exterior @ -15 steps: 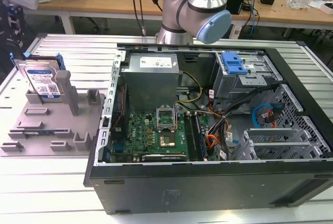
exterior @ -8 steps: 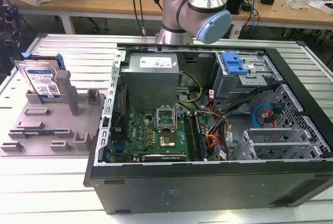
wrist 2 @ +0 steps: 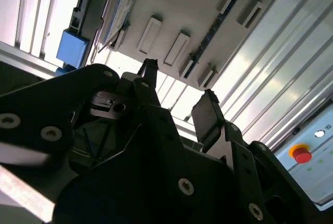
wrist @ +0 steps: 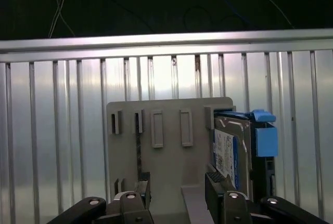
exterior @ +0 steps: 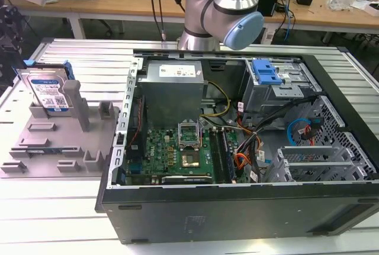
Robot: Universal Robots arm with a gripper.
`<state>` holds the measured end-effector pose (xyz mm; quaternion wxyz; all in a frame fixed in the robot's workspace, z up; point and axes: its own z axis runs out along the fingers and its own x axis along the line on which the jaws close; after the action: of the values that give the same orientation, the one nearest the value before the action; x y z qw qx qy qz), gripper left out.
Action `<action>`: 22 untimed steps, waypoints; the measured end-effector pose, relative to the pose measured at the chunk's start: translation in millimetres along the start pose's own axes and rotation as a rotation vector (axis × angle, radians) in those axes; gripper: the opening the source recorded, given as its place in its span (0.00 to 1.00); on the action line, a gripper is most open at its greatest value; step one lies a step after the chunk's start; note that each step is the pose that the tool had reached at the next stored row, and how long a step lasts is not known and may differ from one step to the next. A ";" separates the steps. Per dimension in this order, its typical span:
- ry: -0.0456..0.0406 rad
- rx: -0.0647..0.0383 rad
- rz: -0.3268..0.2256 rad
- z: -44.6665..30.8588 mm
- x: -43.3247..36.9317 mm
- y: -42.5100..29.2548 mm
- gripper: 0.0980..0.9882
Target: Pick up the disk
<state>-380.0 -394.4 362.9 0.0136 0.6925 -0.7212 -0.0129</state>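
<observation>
Disk (wrist: 227,150) stands on edge at the grey fixture's (wrist: 171,168) corner — end effector (wrist: 178,188) spread, empty, above the fixture; disk off beside one finger, apart.

Clearance around the flat silver metal disk with blue side rails (exterior: 50,92), upright at the far corner of the grey plastic fixture (exterior: 59,144) on the exterior view's left: open above; low grey blocks (exterior: 40,111) at its near foot; a tall grey post (exterior: 81,106) just beside its edge toward the exterior view's right; farther that way, the wall of the open black computer case (exterior: 237,207).
</observation>
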 end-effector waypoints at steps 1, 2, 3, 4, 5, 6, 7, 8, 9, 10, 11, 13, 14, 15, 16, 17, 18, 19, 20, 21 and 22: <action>0.0000 0.000 -0.001 0.1 0.0 0.0 0.50; 0.0000 0.000 -0.001 0.1 0.0 0.0 0.50; 0.0000 0.000 -0.001 0.0 0.0 0.0 0.50; 0.0000 0.000 -0.001 0.0 0.0 0.0 0.50; 0.0000 0.000 -0.001 0.0 0.0 0.0 0.50; 0.0001 0.000 -0.001 0.0 0.0 0.0 0.50; 0.0000 0.001 -0.001 0.1 0.0 -0.1 0.50; -0.0002 0.004 -0.001 0.2 0.0 -0.4 0.50; -0.0003 0.007 -0.003 0.1 -0.1 -0.5 0.50; -0.0004 0.010 -0.005 0.1 -0.3 -0.6 0.50; -0.0002 0.012 -0.007 0.0 -0.5 -0.8 0.50; -0.0002 0.013 -0.014 0.3 -9.9 -0.5 0.50; -0.0002 0.014 -0.014 0.5 -13.6 -0.4 0.50; -0.0001 0.014 -0.014 0.7 -19.9 -0.1 0.50; -0.0001 0.014 -0.014 0.9 -24.2 0.1 0.50; -0.0002 0.014 -0.014 1.6 -35.1 0.4 0.50; -0.0001 0.015 -0.014 1.8 -40.3 0.7 0.50; -0.0002 0.015 -0.014 2.2 -45.1 0.9 0.50; -0.0002 0.015 -0.014 2.6 -50.2 1.0 0.50; -0.0002 0.015 -0.014 2.8 -54.5 1.3 0.50; -0.0001 0.015 -0.014 3.2 -59.1 1.5 0.50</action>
<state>-379.3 -335.2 359.7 0.0082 0.6977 -0.7163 -0.0075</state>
